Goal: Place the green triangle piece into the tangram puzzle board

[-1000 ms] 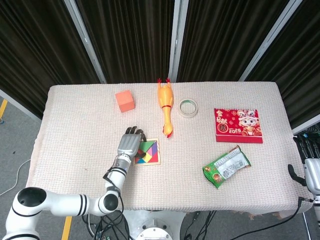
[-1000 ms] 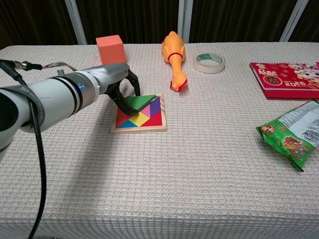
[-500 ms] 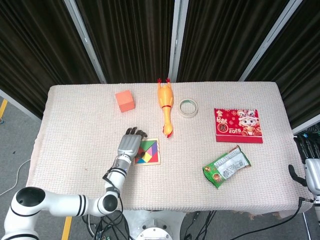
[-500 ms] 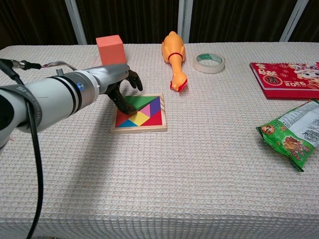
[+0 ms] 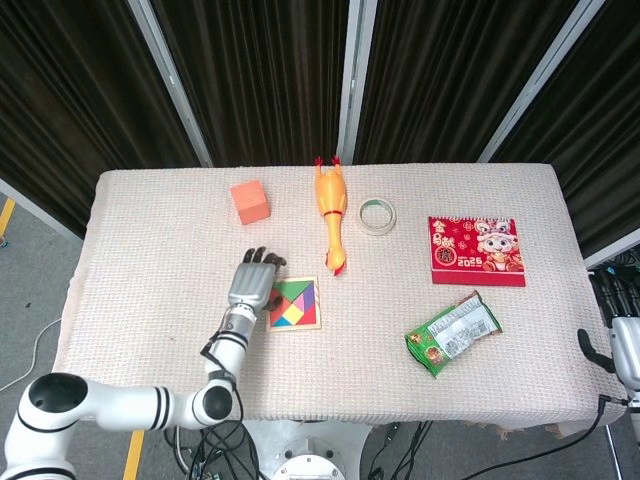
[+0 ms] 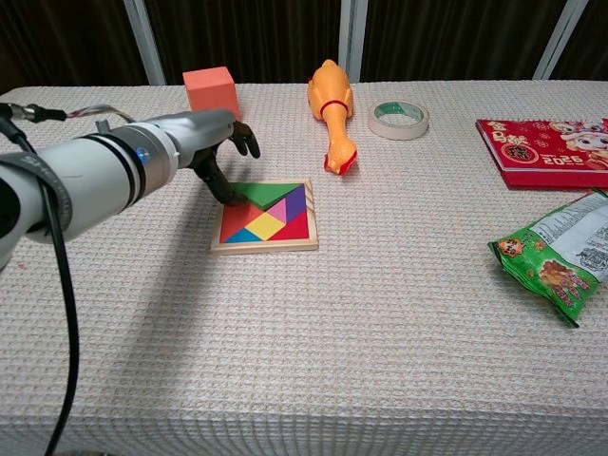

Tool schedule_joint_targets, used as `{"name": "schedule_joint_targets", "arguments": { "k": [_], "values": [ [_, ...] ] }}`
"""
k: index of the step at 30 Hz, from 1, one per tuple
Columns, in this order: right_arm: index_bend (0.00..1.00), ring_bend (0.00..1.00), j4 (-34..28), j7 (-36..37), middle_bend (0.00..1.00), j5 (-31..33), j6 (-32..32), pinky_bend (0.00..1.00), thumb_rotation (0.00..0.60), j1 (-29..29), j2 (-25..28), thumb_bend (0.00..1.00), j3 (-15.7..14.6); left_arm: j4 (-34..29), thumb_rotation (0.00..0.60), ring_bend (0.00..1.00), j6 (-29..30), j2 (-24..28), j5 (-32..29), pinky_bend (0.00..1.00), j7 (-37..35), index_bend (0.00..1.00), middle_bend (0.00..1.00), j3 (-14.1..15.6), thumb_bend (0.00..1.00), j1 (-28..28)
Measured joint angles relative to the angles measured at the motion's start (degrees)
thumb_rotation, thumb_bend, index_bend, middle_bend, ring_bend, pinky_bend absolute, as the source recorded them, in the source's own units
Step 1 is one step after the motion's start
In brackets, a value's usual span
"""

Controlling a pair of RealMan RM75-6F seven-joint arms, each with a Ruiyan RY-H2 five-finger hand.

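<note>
Green triangle (image 6: 267, 195) is lying flat in the puzzle board (image 6: 265, 243), far-left corner; left hand (image 6: 217, 149) is hovering just beside, empty with fingers loosely curled, and risking nudging the board if swung sideways.

Left hand (image 5: 250, 285): silver-grey metal back, dark, near-black fingers (image 6: 245, 139). Behind the hand, a narrow wrist with a black collar, then a forearm of glossy white cylindrical shells parted by black bands. One small blue mark sits on the grey wrist section in the chest view. Black cables run alongside the arm. Right hand (image 5: 625, 350): pale grey casing, black fingers, black cabling below it, partly cut off at the frame edge.
</note>
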Motion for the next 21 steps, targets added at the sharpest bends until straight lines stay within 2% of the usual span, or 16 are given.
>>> {"name": "schedule_joint_targets", "arguments": {
  "k": [21],
  "values": [
    [0.00, 0.00, 1.4, 0.9, 0.00, 0.6, -1.4, 0.00, 0.600, 0.2, -0.7, 0.34, -0.2, 2.9, 0.600, 0.01, -1.6, -2.8, 2.2, 0.03, -2.1, 0.20, 0.16, -1.3, 0.29, -1.0]
  ]
}}
